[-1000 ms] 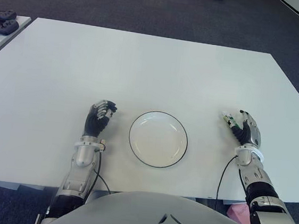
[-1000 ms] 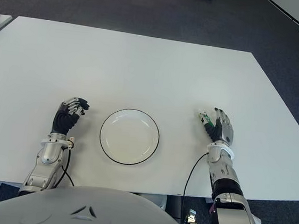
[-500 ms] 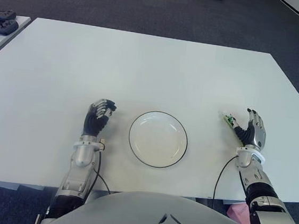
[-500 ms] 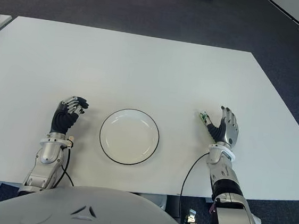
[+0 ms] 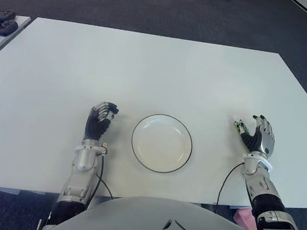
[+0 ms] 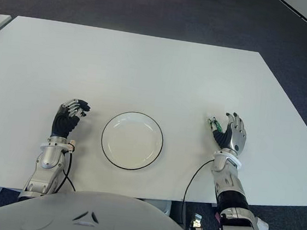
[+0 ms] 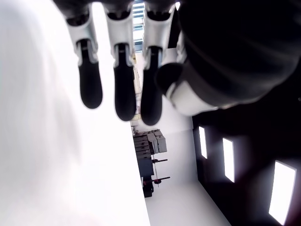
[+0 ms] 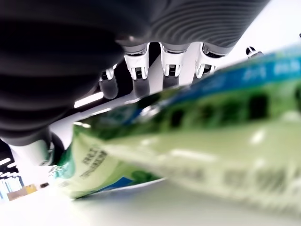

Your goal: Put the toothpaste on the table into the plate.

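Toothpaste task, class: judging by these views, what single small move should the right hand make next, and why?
Probably close the right hand around the toothpaste: its fingers look spread beside the tube, which lies on the table, right of the plate.

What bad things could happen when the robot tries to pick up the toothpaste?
The right hand has its fingers spread beside the toothpaste, not closed on it, so the tube may slip or get pushed across the table. The plate sits apart, toward the left hand, so the tube might drop on the way.
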### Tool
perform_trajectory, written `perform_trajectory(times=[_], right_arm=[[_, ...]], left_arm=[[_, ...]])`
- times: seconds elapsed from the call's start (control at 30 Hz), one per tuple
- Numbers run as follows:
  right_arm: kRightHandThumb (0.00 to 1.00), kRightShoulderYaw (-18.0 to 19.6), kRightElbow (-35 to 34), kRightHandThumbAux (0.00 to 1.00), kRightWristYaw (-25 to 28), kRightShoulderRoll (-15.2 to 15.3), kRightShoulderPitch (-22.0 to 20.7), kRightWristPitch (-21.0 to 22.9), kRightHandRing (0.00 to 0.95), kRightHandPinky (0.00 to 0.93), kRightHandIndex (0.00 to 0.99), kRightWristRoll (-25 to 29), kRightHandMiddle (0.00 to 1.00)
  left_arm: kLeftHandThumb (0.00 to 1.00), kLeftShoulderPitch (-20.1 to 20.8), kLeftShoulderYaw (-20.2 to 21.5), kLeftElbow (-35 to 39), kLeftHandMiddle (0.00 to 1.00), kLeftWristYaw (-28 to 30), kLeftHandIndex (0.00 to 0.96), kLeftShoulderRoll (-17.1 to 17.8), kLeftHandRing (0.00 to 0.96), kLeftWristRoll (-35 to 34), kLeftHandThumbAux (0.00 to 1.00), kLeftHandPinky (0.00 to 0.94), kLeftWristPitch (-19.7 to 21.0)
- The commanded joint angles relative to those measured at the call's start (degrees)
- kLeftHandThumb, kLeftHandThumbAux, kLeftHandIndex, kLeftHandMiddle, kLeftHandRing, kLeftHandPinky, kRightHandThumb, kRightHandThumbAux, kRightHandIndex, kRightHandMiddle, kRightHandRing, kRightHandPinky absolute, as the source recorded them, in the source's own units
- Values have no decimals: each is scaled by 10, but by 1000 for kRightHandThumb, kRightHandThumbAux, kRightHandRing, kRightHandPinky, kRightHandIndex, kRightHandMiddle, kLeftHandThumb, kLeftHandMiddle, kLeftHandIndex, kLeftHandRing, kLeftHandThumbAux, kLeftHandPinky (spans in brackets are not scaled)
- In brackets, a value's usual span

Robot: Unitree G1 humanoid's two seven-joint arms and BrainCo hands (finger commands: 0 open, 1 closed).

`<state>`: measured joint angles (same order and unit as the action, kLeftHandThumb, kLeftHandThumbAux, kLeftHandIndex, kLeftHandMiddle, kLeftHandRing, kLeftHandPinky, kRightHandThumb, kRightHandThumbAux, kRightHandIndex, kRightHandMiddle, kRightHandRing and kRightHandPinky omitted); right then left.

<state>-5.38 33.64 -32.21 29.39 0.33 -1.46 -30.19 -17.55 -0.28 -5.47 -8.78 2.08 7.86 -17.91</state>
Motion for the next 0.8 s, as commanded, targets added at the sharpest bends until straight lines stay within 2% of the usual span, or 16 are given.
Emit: perform_trajectory(times=[0.03,0.2,0.37,0.53,0.8], right_arm=[[508,-23,-59,515,108,7,81,100,71,113,175,-13,84],[540,-30,-169,477,219,37,101,206,42,71,146,-34,67],[558,-50,-222,428,293,60,104,265,16,62,111,-62,43],[570,-64,-249,373,335,74,109,294,13,93,77,-84,25],[584,-77,-273,379,402,101,111,308,0,65,40,-100,1]], left_arm=[[713,-4,5,0,470,-3,427,-5,443,-3,722,441,-1],[715,-5,5,2,467,-2,428,-10,438,-8,722,436,0],[716,-6,5,3,466,1,429,-12,437,-13,721,434,-2],[716,-7,5,2,467,3,430,-13,438,-16,721,434,-7],[715,-9,4,5,469,4,430,-15,440,-19,720,436,-5]])
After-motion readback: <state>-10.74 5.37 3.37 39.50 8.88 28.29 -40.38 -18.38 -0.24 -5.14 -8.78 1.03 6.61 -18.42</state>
